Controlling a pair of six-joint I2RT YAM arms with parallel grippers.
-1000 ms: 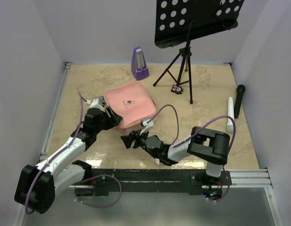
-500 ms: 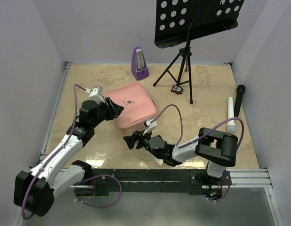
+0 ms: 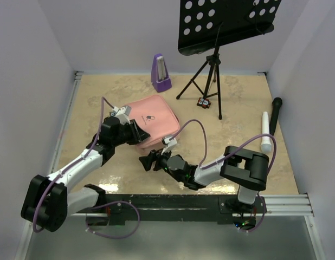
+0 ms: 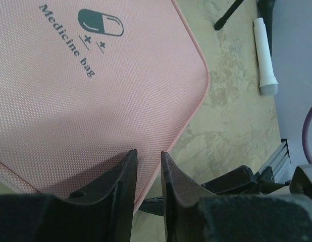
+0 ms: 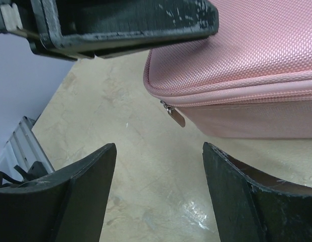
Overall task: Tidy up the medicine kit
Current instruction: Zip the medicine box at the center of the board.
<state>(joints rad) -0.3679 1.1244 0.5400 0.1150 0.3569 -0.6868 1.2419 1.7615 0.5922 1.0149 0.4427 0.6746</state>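
— On the lid of the medicine kit (image 3: 159, 127), what can you read?

— Through my left wrist camera, "Medicine bag" in dark green, running aslant under a two-tone pill logo (image 4: 100, 22) with two small underlined plus signs. From overhead the print is too small for me to read.

— Where does it sit?

— Flat on the bench (image 3: 102, 97), zipped closed, left of centre, in front of the purple metronome (image 3: 160, 73).

— And the claws?

— My left claw (image 4: 147, 154) is over the near corner, its fingers a narrow slit apart with pink fabric showing through; I cannot tell whether they pinch it. My right claw (image 5: 160, 148) stands wide apart with nothing in it, low over the bench, facing the zip pull (image 5: 174, 116).

— Anything hidden?

— The kit's left part is cut off in the left wrist view, and from above the left claw covers one corner.
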